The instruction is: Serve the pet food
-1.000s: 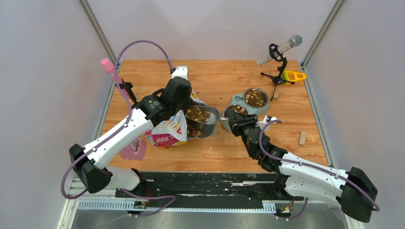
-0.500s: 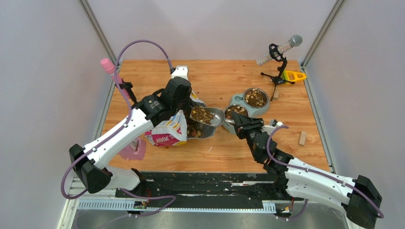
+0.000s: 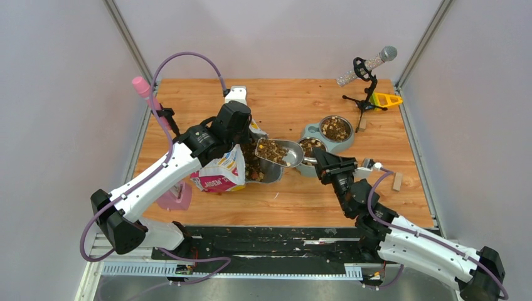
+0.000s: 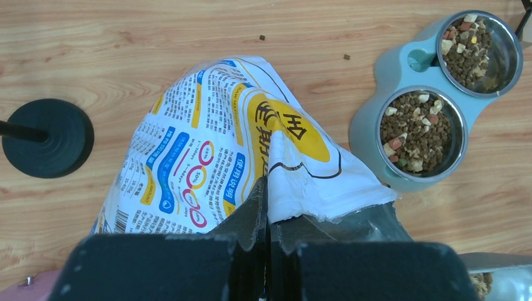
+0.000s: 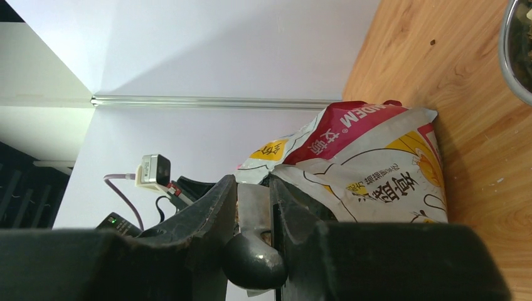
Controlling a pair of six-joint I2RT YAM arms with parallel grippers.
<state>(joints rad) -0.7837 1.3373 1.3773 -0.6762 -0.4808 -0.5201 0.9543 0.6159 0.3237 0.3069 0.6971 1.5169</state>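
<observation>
Bag (image 4: pixel 201 150) stands on the wooden surface (image 3: pixel 188 106). The left jaws are fully closed, pinching its torn top edge flat.

Scoop (image 3: pixel 292 154) is held off the surface, between the bag mouth and the feeder (image 4: pixel 370 125), with its bowl end just at the bag mouth. The right jaws are closed partway, clamped on its handle from both sides.

Kibble (image 3: pixel 270 150) is heaped in the scoop. More shows inside the open bag and in both feeder bowls, brown with some pale and coloured bits. A few stray pieces lie on the surface beyond the bag.
</observation>
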